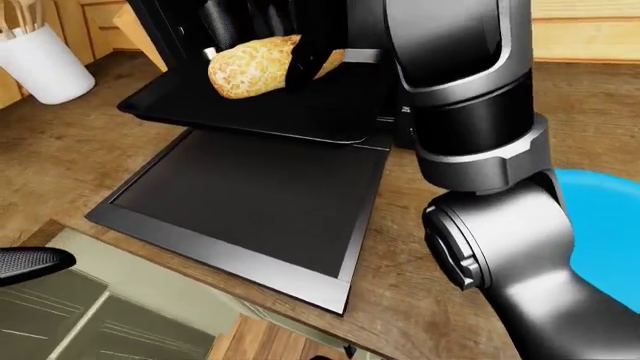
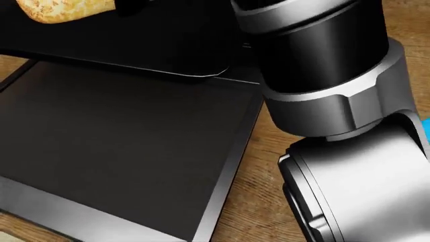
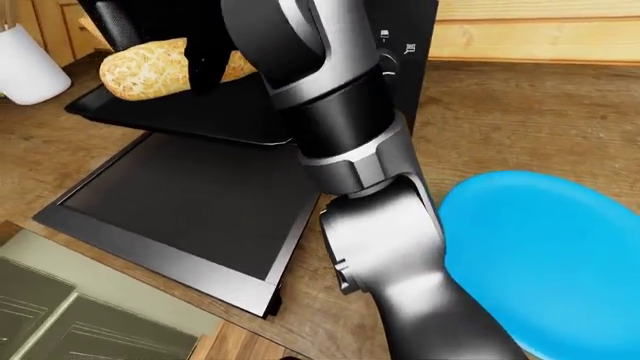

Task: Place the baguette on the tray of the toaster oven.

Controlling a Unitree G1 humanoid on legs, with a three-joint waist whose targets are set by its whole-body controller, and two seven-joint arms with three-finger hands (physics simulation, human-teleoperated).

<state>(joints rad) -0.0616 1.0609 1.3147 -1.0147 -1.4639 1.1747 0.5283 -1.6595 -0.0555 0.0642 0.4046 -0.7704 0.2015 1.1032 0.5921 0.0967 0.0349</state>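
Left-eye view: the right hand grips the baguette over the tray, above the toaster oven's open door. This stands on a wooden counter; a white utensil holder stands left of the tray, a blue plate right.

The wooden counter carries a black toaster oven at the far side, its door folded down flat toward the near edge. A white utensil holder stands far left, and a blue plate lies on the right.
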